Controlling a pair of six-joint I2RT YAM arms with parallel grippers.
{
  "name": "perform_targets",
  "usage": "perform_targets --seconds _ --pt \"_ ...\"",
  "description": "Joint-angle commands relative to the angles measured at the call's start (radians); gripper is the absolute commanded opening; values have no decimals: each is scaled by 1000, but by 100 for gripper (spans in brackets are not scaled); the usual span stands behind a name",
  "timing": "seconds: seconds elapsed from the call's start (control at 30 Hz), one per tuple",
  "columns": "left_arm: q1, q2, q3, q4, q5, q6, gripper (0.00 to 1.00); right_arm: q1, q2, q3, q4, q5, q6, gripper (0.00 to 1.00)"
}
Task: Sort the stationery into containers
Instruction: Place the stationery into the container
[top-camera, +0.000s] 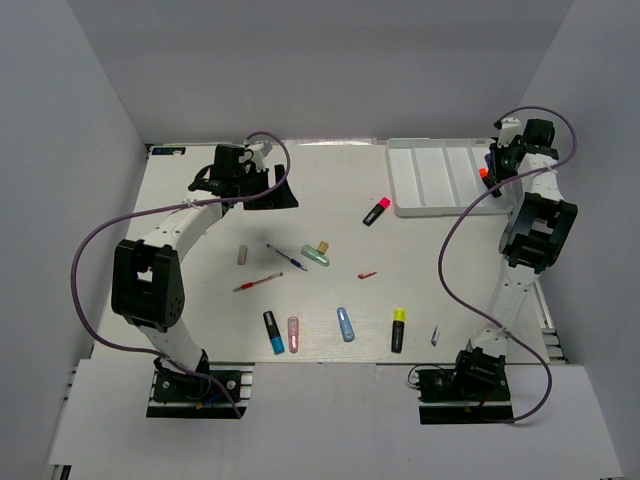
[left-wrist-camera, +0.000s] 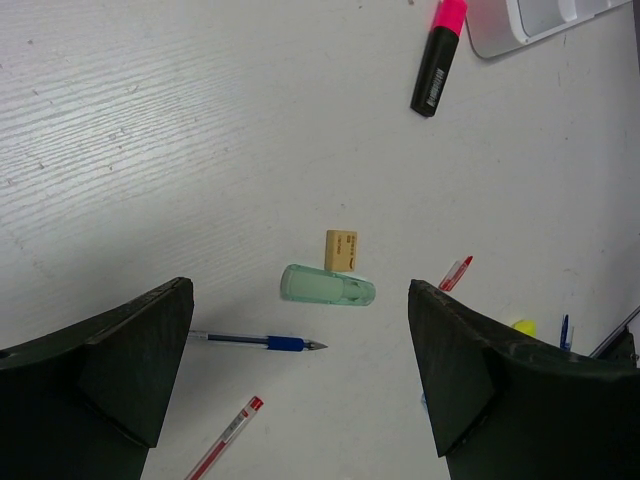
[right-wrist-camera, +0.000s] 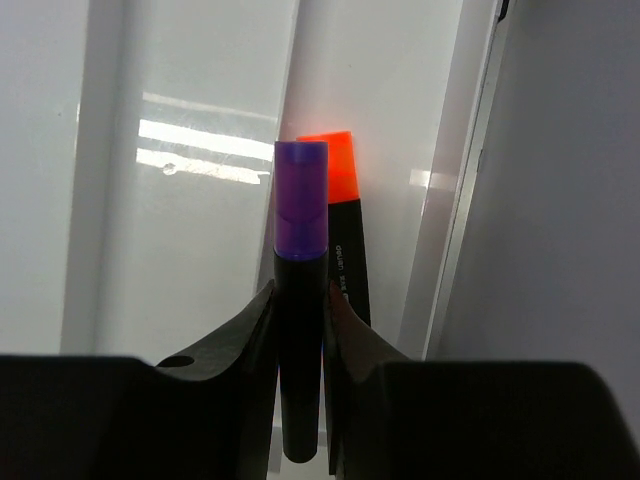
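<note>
Your left claw (left-wrist-camera: 298, 298) hangs spread wide and empty, far left of the white tray (top-camera: 430, 180), looking down on loose pieces. Moving toward the tray, you have a tan bit (top-camera: 241, 256), a red pen (top-camera: 258, 284), a blue pen (top-camera: 287, 258), a blue-capped highlighter (top-camera: 272, 332) and a pink capsule (top-camera: 293, 334), all well left of it and nearer the arm bases. Closer in come the green capsule (left-wrist-camera: 328, 286) with a second tan bit (left-wrist-camera: 341, 250) right against it, a blue capsule (top-camera: 345, 324), a small red piece (top-camera: 367, 274), a yellow-capped highlighter (top-camera: 398, 330) and a pink-capped highlighter (top-camera: 376, 211), the last lying just off the tray's near left corner. A thin piece (top-camera: 435, 335) lies well short of the tray and is too small to name. At the tray's right end your right claw (right-wrist-camera: 300, 300) is clamped on a purple-capped highlighter (right-wrist-camera: 300, 220), held over a compartment where an orange-capped highlighter (right-wrist-camera: 347, 250) already lies. That is probably the rightmost compartment, though the arm hides that corner from above. I'd judge one item sorted, one about to go in, and about a dozen left on the table (top-camera: 330, 190).
</note>
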Motion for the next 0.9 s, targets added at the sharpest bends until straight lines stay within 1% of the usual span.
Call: perform_targets --seconds 0.0,0.03,0.17,0.23,0.33,0.37,0.47,0.63,0.73,0.8,0.83,0.87 --pt "-2 -28 8 0 -5 11 97 -15 6 37 26 -8 38 0" --pt "-2 -25 10 0 -5 10 97 -14 9 35 26 -10 38 0" --pt "-2 -13 18 -3 -4 11 97 -17 20 37 19 -15 33 11" --pt "-2 -10 22 -3 -5 11 97 -15 23 34 13 -16 27 13" --pt "-2 -3 27 -9 -16 21 97 -17 29 29 16 -16 30 23" --pt "-2 0 27 -9 -17 21 97 -15 30 30 16 -16 32 32" --pt "-2 4 30 -15 -22 22 97 -15 33 32 19 -13 38 43" --pt "-2 3 34 -21 -27 27 97 -14 30 40 15 -18 41 44" --pt "-2 -25 19 -36 -17 76 96 -15 3 40 -5 -34 44 44" --pt "-2 -48 11 -87 1 186 94 -15 -45 32 -27 -79 46 44" --pt "-2 -77 7 -113 45 238 92 -14 -69 8 -36 -99 46 42" --pt "-2 -95 -11 -140 77 374 91 -12 -124 -14 -50 -144 37 42"
